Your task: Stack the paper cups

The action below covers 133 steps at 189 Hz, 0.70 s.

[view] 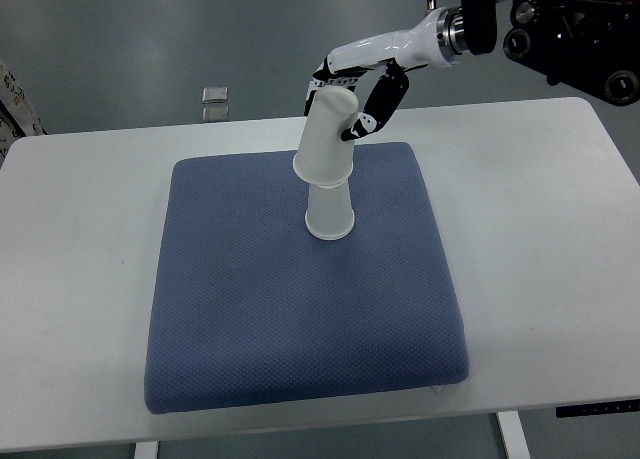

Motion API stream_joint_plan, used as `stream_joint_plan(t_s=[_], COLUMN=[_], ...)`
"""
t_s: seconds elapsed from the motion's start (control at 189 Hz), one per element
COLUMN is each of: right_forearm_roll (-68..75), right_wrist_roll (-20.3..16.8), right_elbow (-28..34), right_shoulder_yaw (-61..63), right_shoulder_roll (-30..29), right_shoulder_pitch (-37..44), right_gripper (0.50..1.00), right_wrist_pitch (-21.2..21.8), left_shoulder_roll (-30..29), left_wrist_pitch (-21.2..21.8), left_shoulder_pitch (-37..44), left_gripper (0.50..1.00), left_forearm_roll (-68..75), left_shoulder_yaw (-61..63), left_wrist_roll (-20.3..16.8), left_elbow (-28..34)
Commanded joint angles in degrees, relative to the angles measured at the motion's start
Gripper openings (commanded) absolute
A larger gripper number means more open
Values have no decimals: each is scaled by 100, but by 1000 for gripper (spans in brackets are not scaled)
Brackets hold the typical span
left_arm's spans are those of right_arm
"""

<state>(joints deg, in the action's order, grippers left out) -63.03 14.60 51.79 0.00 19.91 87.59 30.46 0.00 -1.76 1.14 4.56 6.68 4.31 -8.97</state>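
Note:
One white paper cup stands upside down on the blue mat [260, 309]; another is held in the air. The lower cup [329, 214] rests on the mat near its back middle. The upper cup [326, 144] hangs in my grip above the lower cup, tilted slightly with its base leaning back and right. My right hand [352, 97] reaches in from the top right. Its fingers are curled around the upper cup's raised end, with the black-and-white fingers [378, 104] on the cup's right side. The left arm does not show.
The mat lies on a white table [560, 229] whose back edge runs just behind the cups. The robot's dark arm hardware [580, 34] hangs over the back right corner. Small square objects [214, 92] lie on the grey floor beyond the table.

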Motion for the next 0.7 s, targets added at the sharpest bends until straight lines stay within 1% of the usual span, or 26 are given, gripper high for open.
stream_joint_plan(t_s=[0.0,0.248,0.57,0.634,0.671,0.676,0.681,0.686,0.692,0.697], right_forearm_roll=[-51,-210,-210,-210,-218,-218,-227,-227,-227,-227], right_wrist_roll=[-1,-10,-27,-36,-36,-36,-45,-45,-45,-45], right_elbow=[-178,-442,-618,-653,-688,-688,-688,-688,-688,-688], right_shoulder_yaw=[-167,-281,-299,-307,-334,-334,-342,-343,-351,-351], right_shoulder_roll=[-101,-312,-497,-541,-558,-558,-558,-558,-567,-567], right_shoulder_pitch=[-48,-128,-303,-321,-347,-347,-356,-356,-365,-365], right_gripper=[629,631,637,652,692,693,705,705,719,719], right_wrist_pitch=[-31,-180,-242,-312,-365,-365,-374,-374,-391,-391], left_shoulder_roll=[0,0,0,0,0,0,0,0,0,0], left_wrist_pitch=[0,0,0,0,0,0,0,0,0,0], left_shoulder_pitch=[0,0,0,0,0,0,0,0,0,0], left_gripper=[1000,1000,1000,1000,1000,1000,1000,1000,1000,1000], left_forearm_roll=[1,1,1,1,1,1,1,1,1,1], left_shoulder_yaw=[0,0,0,0,0,0,0,0,0,0], left_wrist_roll=[0,0,0,0,0,0,0,0,0,0], left_elbow=[0,0,0,0,0,0,0,0,0,0])
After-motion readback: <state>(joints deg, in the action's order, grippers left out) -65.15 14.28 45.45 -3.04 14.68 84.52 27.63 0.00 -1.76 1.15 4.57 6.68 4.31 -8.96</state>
